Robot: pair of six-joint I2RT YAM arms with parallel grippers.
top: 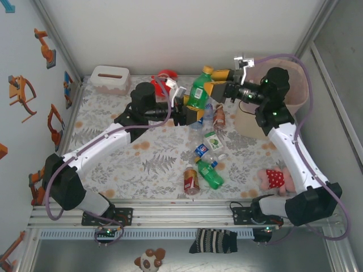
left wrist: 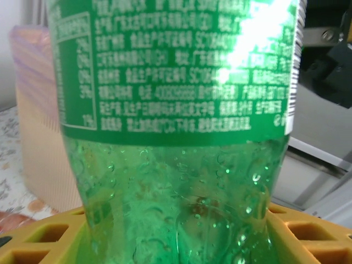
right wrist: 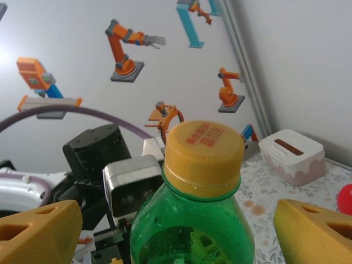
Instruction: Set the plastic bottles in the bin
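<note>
Green bottle (left wrist: 176, 192) with yellow cap (right wrist: 204, 148), clamped low in left jaws. Right jaws wide, flanking the cap.

Floral-clothed table (top: 113, 141), scattered plastic bottles (top: 211, 177), white tissue box (top: 109, 78), red plush toy (top: 275, 180), pink bin (top: 299, 85)

The green bottle (top: 198, 95) has a yellow cap (right wrist: 203, 157); grey leaves and orange blossoms pattern the white counter (top: 153, 164).

- Green bottle (left wrist: 176, 187) stands upright, wedged between the yellow fingers (left wrist: 71, 247), touching both.
- Droplets bead the inside of its clear green wall just above the fingers.
- Higher up sits the green label (left wrist: 176, 71) with white print.
- Pink bin (left wrist: 38, 137) stands beyond one finger, behind the bottle.
</note>
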